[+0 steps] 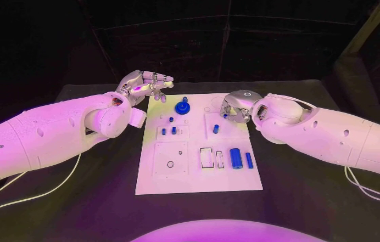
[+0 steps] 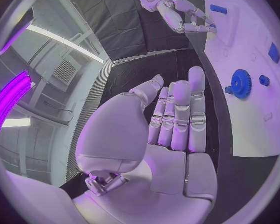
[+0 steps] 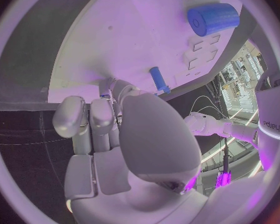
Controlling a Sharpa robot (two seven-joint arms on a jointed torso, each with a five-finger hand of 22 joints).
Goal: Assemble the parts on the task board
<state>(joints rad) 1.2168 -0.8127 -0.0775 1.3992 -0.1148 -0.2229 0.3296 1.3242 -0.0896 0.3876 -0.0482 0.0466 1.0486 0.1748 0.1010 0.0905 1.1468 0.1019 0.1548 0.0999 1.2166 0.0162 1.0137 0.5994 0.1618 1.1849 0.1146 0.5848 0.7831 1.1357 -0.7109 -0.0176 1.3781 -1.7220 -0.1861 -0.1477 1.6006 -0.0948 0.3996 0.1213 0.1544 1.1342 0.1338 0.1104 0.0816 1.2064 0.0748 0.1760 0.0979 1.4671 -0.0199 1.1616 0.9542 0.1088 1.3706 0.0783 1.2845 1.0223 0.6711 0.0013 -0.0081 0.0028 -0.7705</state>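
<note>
1. The left hand (image 1: 147,85) hovers just beyond the task board's (image 1: 238,184) far left corner, fingers straight and together, holding nothing.
2. The right hand (image 1: 235,107) sits curled over the board's far right part; any grip is hidden.

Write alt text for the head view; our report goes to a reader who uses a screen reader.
A white task board lies on a black table between two white robot arms, with the left hand raised off its far left corner and the right hand at its far right edge. On the board sit a blue gear, small blue pegs and a blue cylinder.
</note>
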